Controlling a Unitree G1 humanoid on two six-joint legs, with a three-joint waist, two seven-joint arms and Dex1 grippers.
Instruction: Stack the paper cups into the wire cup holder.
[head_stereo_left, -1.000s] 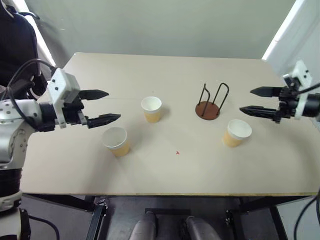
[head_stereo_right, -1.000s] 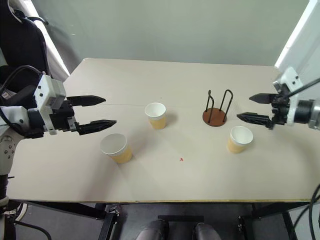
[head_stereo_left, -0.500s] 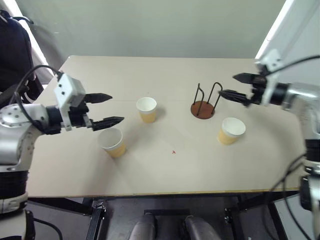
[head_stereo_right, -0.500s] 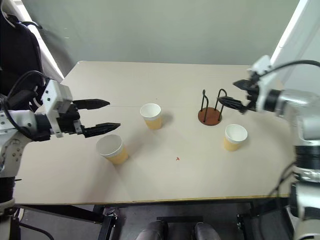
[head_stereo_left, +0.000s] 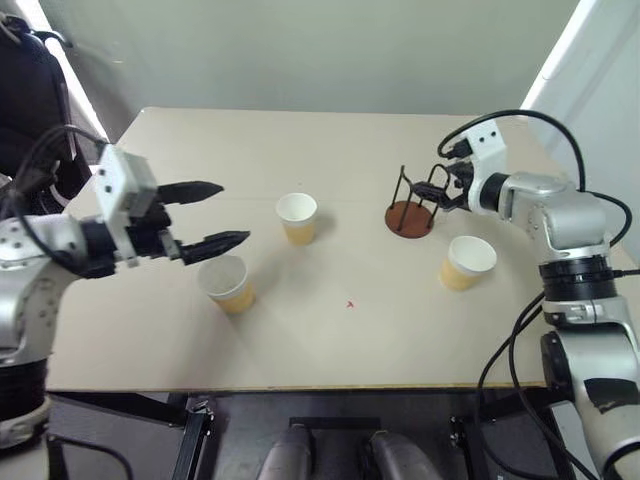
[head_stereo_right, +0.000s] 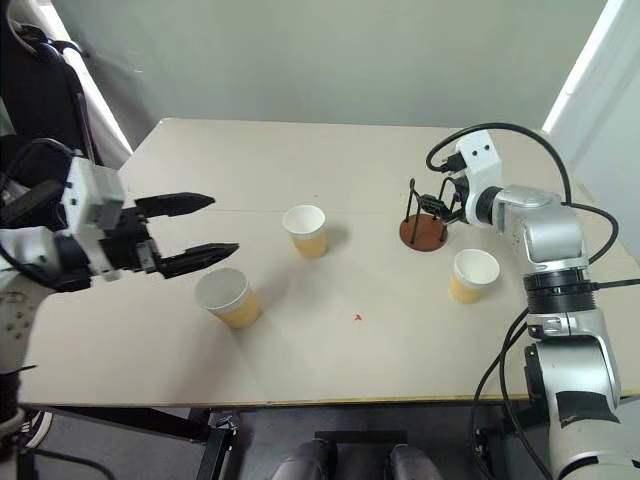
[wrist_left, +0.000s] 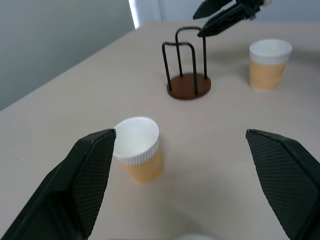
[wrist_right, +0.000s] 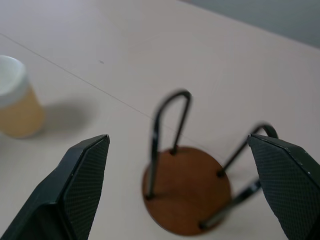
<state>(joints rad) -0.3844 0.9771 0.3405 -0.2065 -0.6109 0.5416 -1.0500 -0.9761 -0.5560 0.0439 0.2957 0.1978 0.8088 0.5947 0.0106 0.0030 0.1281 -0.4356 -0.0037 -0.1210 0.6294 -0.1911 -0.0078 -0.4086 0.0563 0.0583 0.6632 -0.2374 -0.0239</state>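
Observation:
Three tan paper cups with white rims stand upright on the beige table: one mid-table, one nearer the front left, one at the right. The wire cup holder, a brown disc with black wire loops, stands empty between the middle and right cups. My right gripper hovers open just right of the holder's loops, pointing at them; the right wrist view has the holder close between the fingers. My left gripper is open and empty, above and left of the front-left cup, facing the middle cup.
The table's far edge meets a grey wall. A dark chair stands off the table's left corner. Bare tabletop lies in front of the cups.
My right gripper swung in from the table's right side to the wire holder, still open. The left gripper stayed about where it was. The head view shifted slightly.

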